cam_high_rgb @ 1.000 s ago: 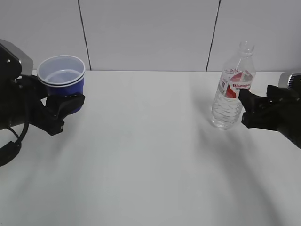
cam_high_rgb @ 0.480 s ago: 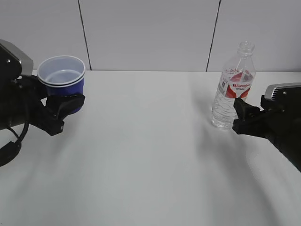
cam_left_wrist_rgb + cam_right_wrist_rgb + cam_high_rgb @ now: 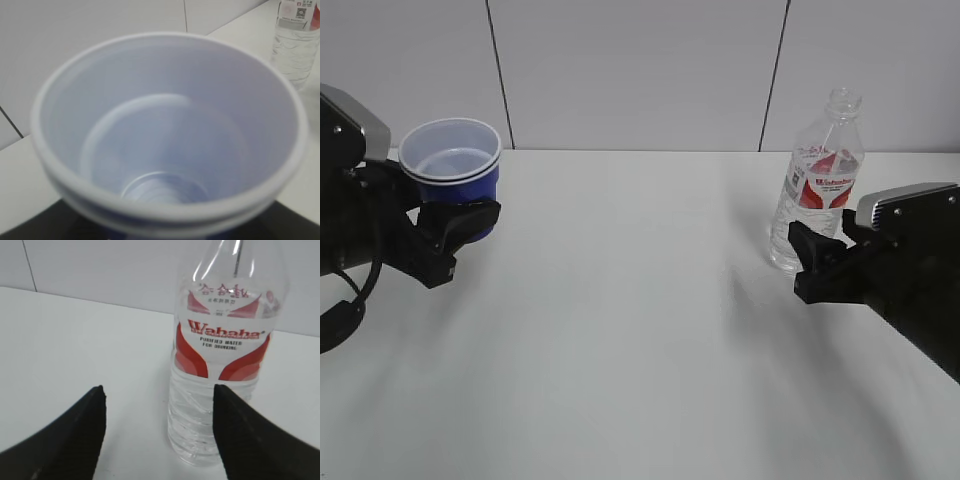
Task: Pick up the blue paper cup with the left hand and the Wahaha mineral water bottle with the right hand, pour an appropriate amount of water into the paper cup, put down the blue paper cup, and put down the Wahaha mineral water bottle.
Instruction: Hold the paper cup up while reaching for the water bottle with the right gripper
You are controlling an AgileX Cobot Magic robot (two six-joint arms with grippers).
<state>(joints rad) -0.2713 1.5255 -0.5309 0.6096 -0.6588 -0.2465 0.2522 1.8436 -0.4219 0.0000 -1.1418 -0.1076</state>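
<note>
The blue paper cup [image 3: 451, 165] is upright and a little above the table, with my left gripper [image 3: 468, 216] shut round its lower wall. In the left wrist view the cup's white inside [image 3: 165, 145] fills the frame and hides the fingers. The Wahaha mineral water bottle [image 3: 816, 190] stands capless on the table at the right, partly filled with water. My right gripper [image 3: 808, 264] is open, low in front of the bottle's base. In the right wrist view the bottle [image 3: 222, 370] stands just beyond the open right gripper [image 3: 159, 390], close to the right-hand finger and not between the tips.
The white table [image 3: 630, 330] runs back to a pale panelled wall [image 3: 640, 70] right behind the cup and bottle. The bottle [image 3: 298, 45] also shows at the top right of the left wrist view.
My right gripper, still open, has moved left and nearer the camera, from beside the bottle's right to in front of its base. The left arm, cup and bottle have not moved.
</note>
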